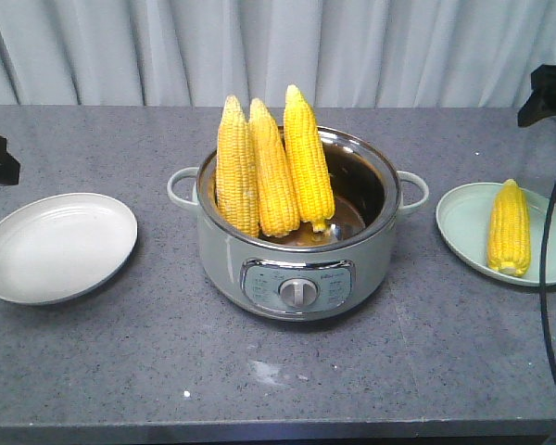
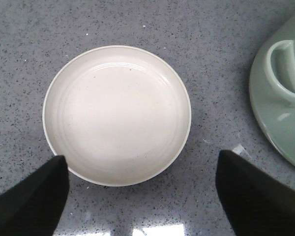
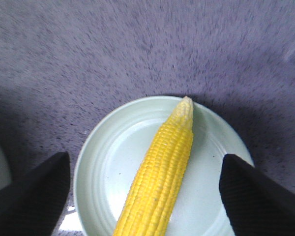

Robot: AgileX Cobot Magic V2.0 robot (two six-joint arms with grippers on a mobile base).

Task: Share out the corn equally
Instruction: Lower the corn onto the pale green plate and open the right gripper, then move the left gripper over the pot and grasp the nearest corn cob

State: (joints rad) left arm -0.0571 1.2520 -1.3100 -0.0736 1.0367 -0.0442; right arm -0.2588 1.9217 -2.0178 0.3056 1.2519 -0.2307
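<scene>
Right tool [image 3: 145, 156] wide, empty | one corn cob [image 3: 160, 182] lies on plate [image 3: 108, 162] below it | left tool [image 2: 141, 155] wide

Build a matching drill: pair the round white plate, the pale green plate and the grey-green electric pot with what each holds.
Column one:
1. round white plate
2. pale green plate
3. grey-green electric pot

Column two:
a. three yellow corn cobs standing up
b. nothing
c. one yellow corn cob lying flat

Pairs: 1-b, 2-c, 3-a
</scene>
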